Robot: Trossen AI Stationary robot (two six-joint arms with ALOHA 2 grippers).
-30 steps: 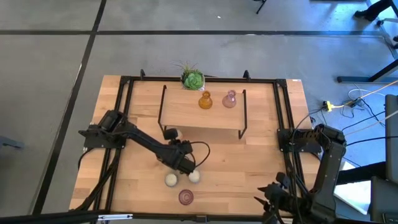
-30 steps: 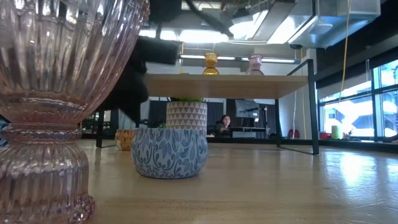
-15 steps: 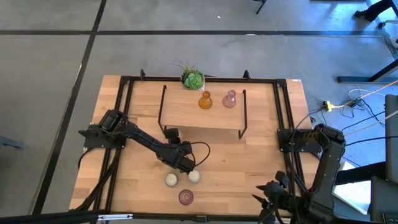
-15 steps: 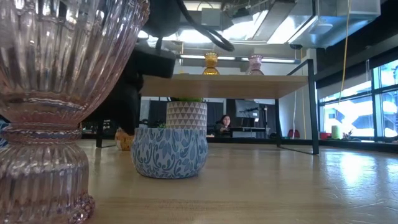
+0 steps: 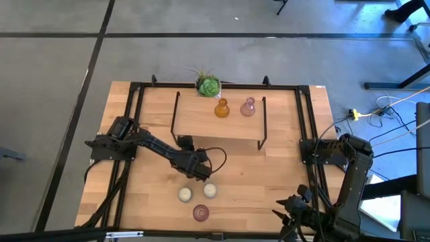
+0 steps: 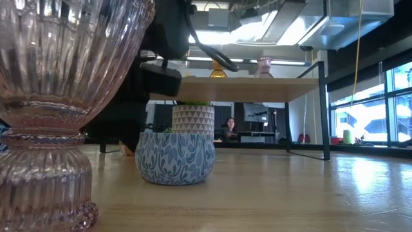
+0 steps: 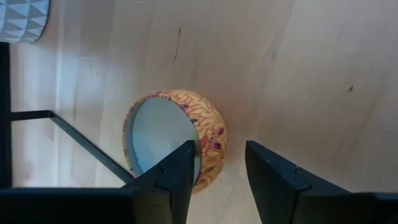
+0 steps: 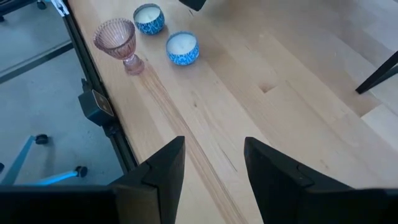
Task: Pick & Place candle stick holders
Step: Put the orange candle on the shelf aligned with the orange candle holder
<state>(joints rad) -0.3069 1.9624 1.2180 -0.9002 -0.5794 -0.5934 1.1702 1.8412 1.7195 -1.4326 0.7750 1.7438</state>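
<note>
Below my dark fingers point(image 7: 180, 180) sits a round holder point(image 7: 177, 138) patterned yellow, orange and red, pale blue-grey inside. Two more holders point(image 8: 181, 48) wear blue-and-white swirls beside a ribbed pink glass one point(image 8: 118, 40). The amber holder point(image 5: 221, 108) stands on pale wood.

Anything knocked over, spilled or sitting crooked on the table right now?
Nothing stands out. The amber holder and pink holder stand upright on the shelf; the ribbed pink glass and two blue-patterned candle tins sit upright near the table's front edge. The left gripper is open above an upright yellow-patterned tin.
</note>
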